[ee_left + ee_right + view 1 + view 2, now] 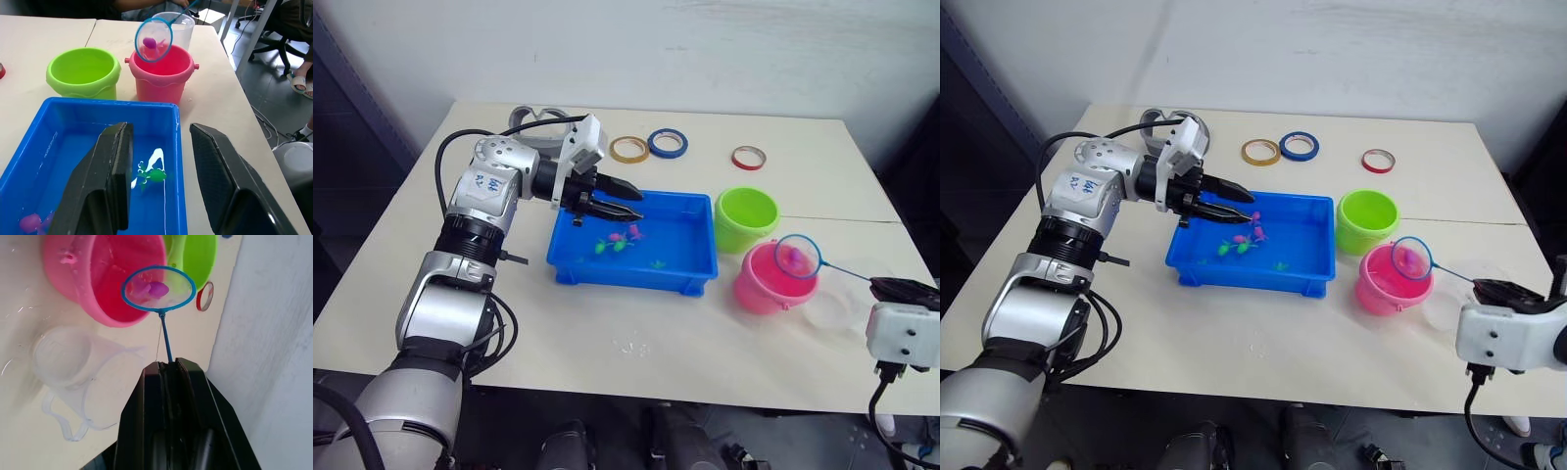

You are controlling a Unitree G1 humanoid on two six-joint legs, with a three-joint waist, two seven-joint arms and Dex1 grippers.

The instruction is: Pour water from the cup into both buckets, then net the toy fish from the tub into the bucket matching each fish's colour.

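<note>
One pink fish (155, 289) in net (158, 289), right tool (169, 363) clamped on its handle, hoop ahead over pink bucket (105, 271). Left tool (159, 188) apart above tub (51, 142).

Three tape rings lay on the cream counter (607, 333) near its far edge: yellow (629, 149), blue (668, 143), red (749, 157), only the red apart.

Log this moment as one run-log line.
right claw: shut on net | net: pink fish, over pink bucket | left claw: open, over tub
</note>
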